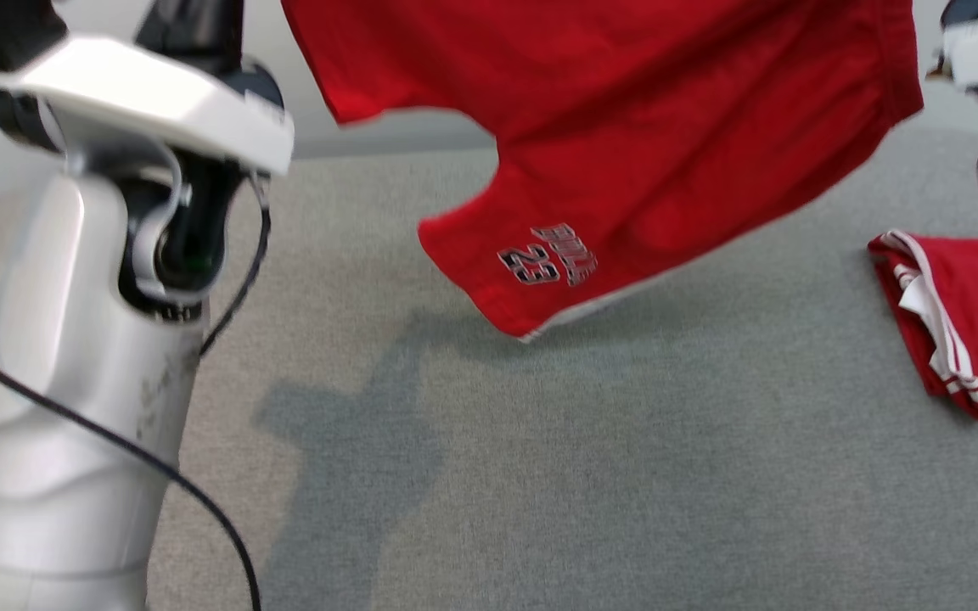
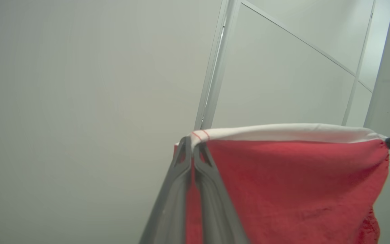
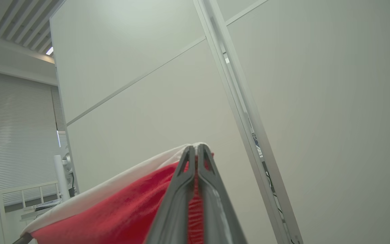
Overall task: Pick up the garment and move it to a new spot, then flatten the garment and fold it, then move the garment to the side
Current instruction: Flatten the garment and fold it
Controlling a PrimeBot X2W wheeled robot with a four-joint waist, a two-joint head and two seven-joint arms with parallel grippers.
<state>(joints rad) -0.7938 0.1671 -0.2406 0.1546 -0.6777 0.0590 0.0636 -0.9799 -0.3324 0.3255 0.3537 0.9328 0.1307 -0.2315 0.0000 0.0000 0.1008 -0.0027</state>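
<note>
Carrying stage by the look of it: pickup done, nothing laid down yet. Grey surface (image 1: 625, 475) sits below, red garment (image 1: 667, 110) hangs spread above it, off the cloth judging by its shadow. Second red piece (image 1: 947, 314) lies folded at the surface's right edge, well apart. Left hand (image 2: 192, 144) is clamped on one end of the garment's white-banded top edge, right hand (image 3: 195, 149) on the other, band taut between. "23" print (image 1: 544, 259) marks the lowest leg. Remaining: set down at new spot, flatten, fold, shift aside
</note>
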